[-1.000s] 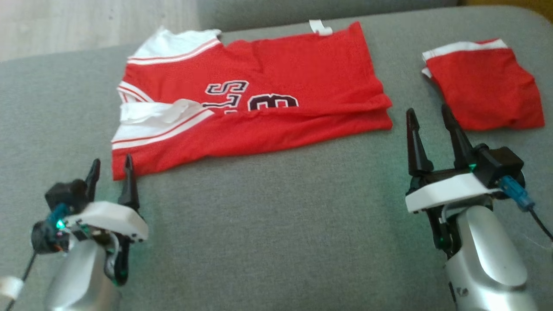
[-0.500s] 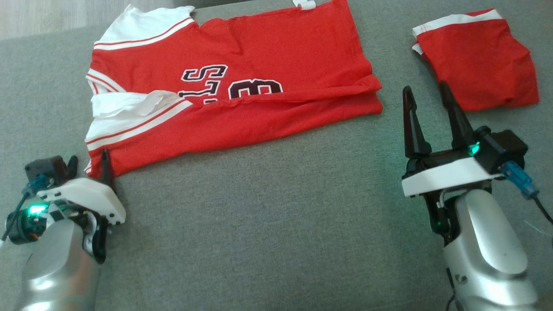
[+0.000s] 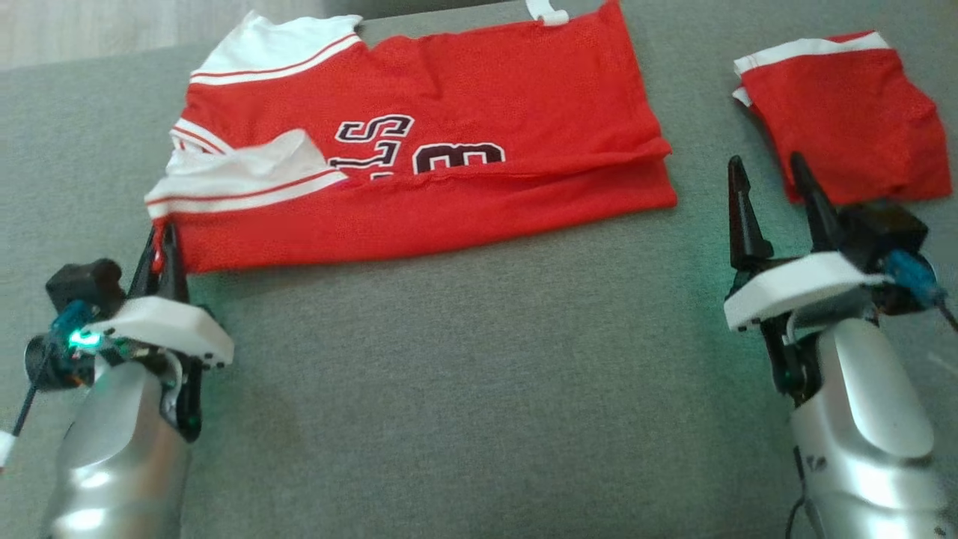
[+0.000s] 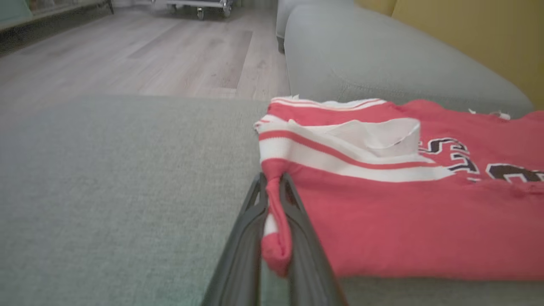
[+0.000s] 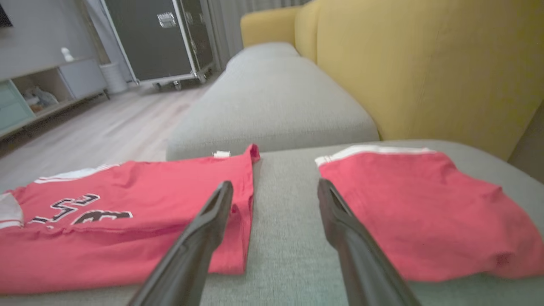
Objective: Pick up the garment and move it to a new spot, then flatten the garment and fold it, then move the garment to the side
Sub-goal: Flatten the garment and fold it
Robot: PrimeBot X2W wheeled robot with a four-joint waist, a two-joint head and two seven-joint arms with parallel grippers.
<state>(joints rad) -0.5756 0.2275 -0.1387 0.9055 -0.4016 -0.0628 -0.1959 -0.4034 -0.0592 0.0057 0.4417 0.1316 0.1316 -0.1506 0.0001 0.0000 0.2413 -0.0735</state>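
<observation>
My left gripper (image 4: 273, 180) pinches the near left corner of the red jersey (image 3: 464, 172), which lies on the grey sofa cushion (image 3: 479, 374). My right gripper (image 3: 766, 161) is spread and holds nothing, between the jersey's hem and the folded red shorts (image 3: 846, 112). With only a small bunch caught, a 1-sided lift could slip it free or drag the fold open. The jersey's long axis runs left to right, with sleeves to my left and hem to my right.

Folded red shorts (image 3: 846, 112) are lying at the upper right of the head view on a grey cushion (image 3: 479, 374). In the right wrist view, a yellow backrest (image 5: 403, 63) is rising at the upper right.
</observation>
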